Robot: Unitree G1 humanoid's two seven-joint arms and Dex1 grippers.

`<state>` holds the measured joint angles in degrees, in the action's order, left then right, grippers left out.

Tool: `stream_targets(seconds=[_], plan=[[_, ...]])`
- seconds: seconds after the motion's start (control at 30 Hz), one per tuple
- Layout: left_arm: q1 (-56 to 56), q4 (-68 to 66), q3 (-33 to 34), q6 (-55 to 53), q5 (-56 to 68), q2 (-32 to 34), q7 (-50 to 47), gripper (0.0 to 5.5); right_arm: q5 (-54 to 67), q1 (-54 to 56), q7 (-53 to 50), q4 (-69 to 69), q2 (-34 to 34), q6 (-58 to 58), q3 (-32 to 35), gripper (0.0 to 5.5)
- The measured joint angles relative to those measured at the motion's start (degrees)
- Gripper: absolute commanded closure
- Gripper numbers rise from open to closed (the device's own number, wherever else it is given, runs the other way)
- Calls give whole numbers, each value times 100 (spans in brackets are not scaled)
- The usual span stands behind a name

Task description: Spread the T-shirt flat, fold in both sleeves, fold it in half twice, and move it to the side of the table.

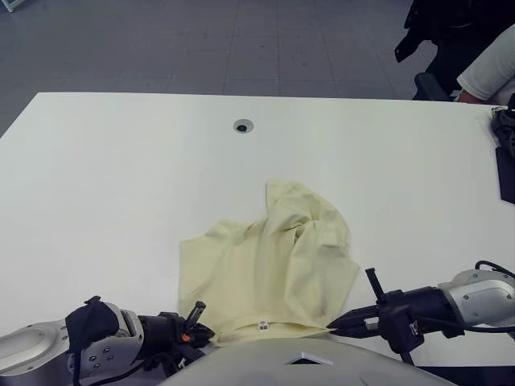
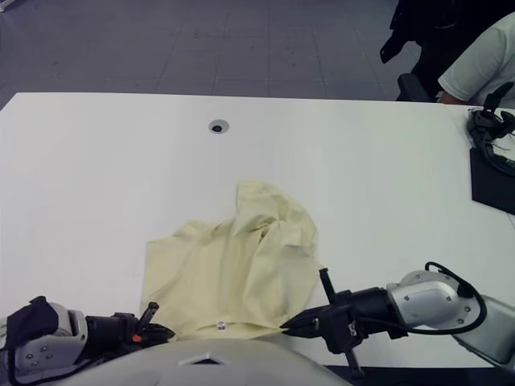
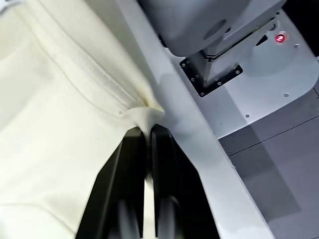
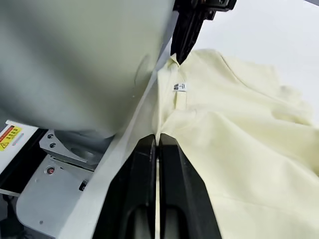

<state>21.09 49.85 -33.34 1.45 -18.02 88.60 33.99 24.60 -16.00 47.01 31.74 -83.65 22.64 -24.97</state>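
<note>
The T-shirt [image 1: 269, 273] lies bunched at the near edge of the table [image 1: 121, 161], the left gripper [image 1: 205, 331] and right gripper [image 1: 330, 326] each pinch its near edge (both squeezed tight), so spreading looks like the step, and next they should let go of it.

office: white table [image 1: 121, 161] with cable grommet [image 1: 243, 126]

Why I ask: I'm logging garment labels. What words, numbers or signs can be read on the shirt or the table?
Tag at the T-shirt collar: a few lines of dark print, too small to read.
Rest of the T-shirt: plain, no print.
Table: no text or signs.
</note>
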Motion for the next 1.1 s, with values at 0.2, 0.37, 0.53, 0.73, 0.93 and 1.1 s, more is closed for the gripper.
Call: stream_targets(seconds=[0.2,0.37,0.53,0.73,0.93,1.1], plan=[[42,-58,629,-82,351,-678,302,417,425,-72,366,-267,586,-374,582,416],[226,163,1670,-127,2086,-695,757,346,1729,-234,1086,-427,802,-652,1337,348],[6,-188,3075,-220,4468,-960,1583,265,1256,106,1251,-1407,1275,-929,1768,269],[-1860,-1705,2283,-719,3918,-2292,1676,153,-823,799,776,-1942,2187,-925,1422,163],[-2386,-2287,1363,-598,2437,-3211,1635,49,-1874,812,759,-2233,2376,-721,1311,63],[-2313,-2912,951,-32,1493,-3538,1502,10,-1952,675,886,-2146,2303,-622,1425,12]])
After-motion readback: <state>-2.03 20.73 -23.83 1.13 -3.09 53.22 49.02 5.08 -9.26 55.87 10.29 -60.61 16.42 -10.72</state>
